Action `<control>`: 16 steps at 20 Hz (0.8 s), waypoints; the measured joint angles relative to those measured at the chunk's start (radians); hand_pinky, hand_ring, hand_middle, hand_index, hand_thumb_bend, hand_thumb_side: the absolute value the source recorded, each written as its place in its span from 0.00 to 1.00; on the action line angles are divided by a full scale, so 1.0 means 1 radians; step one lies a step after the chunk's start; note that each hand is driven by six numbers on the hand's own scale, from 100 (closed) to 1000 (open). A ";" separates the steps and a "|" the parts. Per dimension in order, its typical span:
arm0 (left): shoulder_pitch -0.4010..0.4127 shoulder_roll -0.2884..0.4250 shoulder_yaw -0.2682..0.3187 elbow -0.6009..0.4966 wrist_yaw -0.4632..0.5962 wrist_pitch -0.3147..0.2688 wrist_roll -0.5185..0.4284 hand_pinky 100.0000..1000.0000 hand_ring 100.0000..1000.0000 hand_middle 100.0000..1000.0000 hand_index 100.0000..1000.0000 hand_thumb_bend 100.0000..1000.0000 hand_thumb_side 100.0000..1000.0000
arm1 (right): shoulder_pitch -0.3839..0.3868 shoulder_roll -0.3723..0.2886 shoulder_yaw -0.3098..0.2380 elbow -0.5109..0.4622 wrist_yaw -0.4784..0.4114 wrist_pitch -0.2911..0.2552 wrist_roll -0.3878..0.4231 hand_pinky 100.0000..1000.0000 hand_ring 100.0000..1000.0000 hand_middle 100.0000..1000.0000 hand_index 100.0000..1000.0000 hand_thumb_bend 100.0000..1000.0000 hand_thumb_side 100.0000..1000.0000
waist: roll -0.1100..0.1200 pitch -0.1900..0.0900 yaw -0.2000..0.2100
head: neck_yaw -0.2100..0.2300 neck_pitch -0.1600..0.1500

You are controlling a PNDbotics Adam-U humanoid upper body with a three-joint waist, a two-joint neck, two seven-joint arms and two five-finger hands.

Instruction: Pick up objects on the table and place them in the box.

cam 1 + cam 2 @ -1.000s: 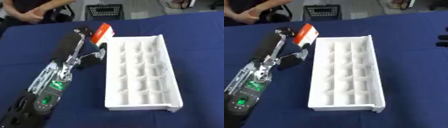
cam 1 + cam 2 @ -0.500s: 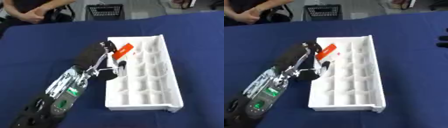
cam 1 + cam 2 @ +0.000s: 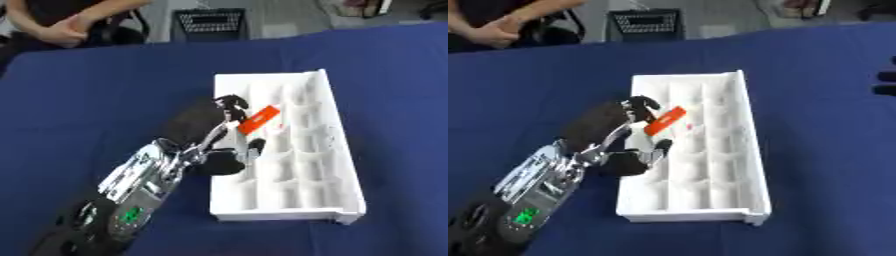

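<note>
at centre of worktop: white box [image 3: 289, 155], gridded compartments, long side running 12 to 6
worktop: blue cloth [image 3: 105, 95]
left robot hand [image 3: 206, 132]: comes in from 7 o'clock, over the box's left wall, fingers spread wide at orange object
orange object [image 3: 259, 119]: thick, tilted, over the box's upper-left compartments; contact with box unclear
right robot hand [image 3: 885, 84]: dark fingertips only, at 3 o'clock edge in right eye view, finger state cannot tell
</note>
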 measured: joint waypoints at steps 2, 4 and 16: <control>0.000 0.000 0.000 -0.005 -0.006 -0.008 -0.014 0.89 0.81 0.83 0.87 1.00 0.81 | 0.000 0.000 0.000 0.000 0.000 0.001 0.001 0.58 0.63 0.67 0.80 0.00 1.00 | 0.000 0.000 0.000 | 0.000 0.000; 0.000 0.000 0.000 -0.007 -0.008 -0.012 -0.024 0.89 0.81 0.83 0.87 1.00 0.82 | 0.000 0.000 0.000 0.000 0.000 0.000 0.002 0.58 0.63 0.67 0.80 0.00 1.00 | 0.000 0.000 0.000 | 0.000 0.000; 0.000 0.000 0.002 -0.013 -0.009 -0.018 -0.041 0.89 0.81 0.82 0.87 1.00 0.83 | 0.000 0.000 0.000 0.000 0.000 -0.001 0.003 0.58 0.63 0.67 0.80 0.00 1.00 | 0.000 0.000 -0.001 | 0.000 0.000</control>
